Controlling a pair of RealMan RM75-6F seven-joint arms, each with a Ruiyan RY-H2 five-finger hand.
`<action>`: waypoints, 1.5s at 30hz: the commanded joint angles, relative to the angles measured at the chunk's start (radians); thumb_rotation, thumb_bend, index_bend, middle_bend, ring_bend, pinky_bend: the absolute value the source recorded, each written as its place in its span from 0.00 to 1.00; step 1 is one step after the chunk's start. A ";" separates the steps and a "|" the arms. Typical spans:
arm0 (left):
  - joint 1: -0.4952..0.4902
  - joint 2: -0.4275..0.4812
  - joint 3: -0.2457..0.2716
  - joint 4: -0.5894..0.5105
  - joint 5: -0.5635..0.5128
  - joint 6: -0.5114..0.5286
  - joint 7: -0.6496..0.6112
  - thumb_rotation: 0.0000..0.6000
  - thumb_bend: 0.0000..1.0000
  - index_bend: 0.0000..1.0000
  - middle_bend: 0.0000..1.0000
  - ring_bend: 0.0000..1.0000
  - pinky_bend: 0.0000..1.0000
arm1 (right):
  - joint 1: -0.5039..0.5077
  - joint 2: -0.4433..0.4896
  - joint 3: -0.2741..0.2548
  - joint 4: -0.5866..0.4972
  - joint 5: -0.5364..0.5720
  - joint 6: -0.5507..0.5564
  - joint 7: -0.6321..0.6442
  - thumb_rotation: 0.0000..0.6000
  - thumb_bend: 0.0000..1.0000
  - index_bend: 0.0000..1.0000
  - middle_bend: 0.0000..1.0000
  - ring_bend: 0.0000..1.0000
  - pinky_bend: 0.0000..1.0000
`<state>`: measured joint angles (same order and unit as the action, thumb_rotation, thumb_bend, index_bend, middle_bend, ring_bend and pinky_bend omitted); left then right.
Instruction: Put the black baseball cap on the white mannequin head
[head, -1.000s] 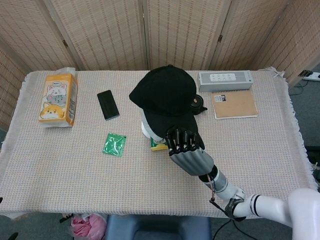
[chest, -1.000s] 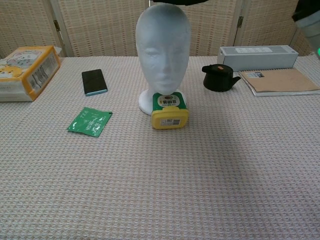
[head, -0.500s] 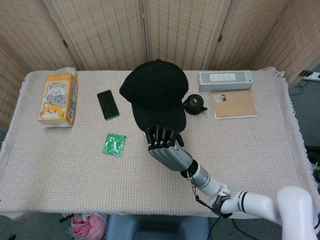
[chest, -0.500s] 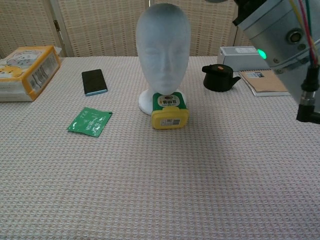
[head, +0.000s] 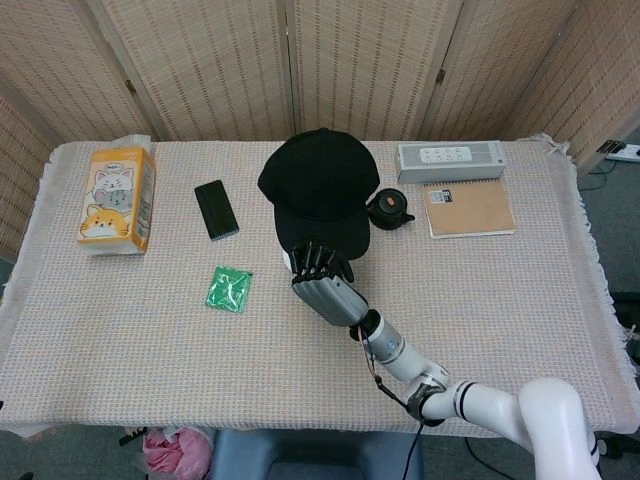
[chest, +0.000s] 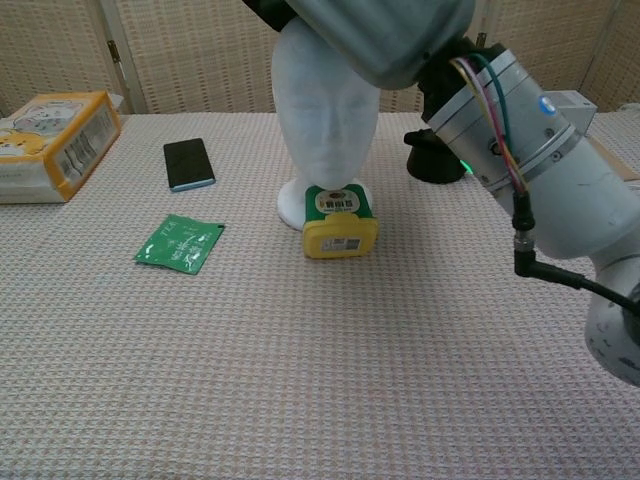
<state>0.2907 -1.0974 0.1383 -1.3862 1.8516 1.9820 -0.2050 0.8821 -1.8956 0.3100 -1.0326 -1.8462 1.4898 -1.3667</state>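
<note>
Right robot hand reaches up from the desk's near edge and has its fingers closed over the front of the brim of the black baseball cap, most likely because the stiff brim lets it steer the crown down squarely. The cap is held in the air above the white mannequin head, which stands near the middle of the desk, slightly toward the far edge. From the head view the cap hides the head almost entirely, but it is not yet seated, and how level it is cannot be told. The left robot hand only just shows at the lower left corner of the head view.

Counting the rest: one yellow container touching the mannequin's base on the near side, one green packet, one black phone, one tissue pack by the left edge, one small black teapot, one notebook and one grey box toward the far right corner.
</note>
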 joint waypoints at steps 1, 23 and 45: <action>-0.001 0.003 0.001 0.001 -0.002 0.001 -0.009 1.00 0.06 0.08 0.00 0.01 0.13 | 0.010 -0.036 -0.013 0.051 0.007 -0.001 0.034 1.00 0.59 0.85 0.73 0.83 1.00; -0.001 0.010 0.007 -0.002 -0.006 -0.012 -0.001 1.00 0.06 0.08 0.00 0.01 0.13 | -0.038 -0.091 -0.134 0.177 -0.033 0.062 0.137 1.00 0.57 0.85 0.72 0.83 1.00; -0.006 0.012 0.006 -0.013 -0.012 -0.033 0.025 1.00 0.06 0.10 0.00 0.01 0.13 | -0.220 -0.002 -0.190 -0.175 0.055 0.028 -0.007 1.00 0.17 0.00 0.00 0.17 0.43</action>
<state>0.2856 -1.0845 0.1436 -1.3993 1.8383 1.9499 -0.1814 0.6950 -1.9239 0.1438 -1.1677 -1.7859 1.4967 -1.3679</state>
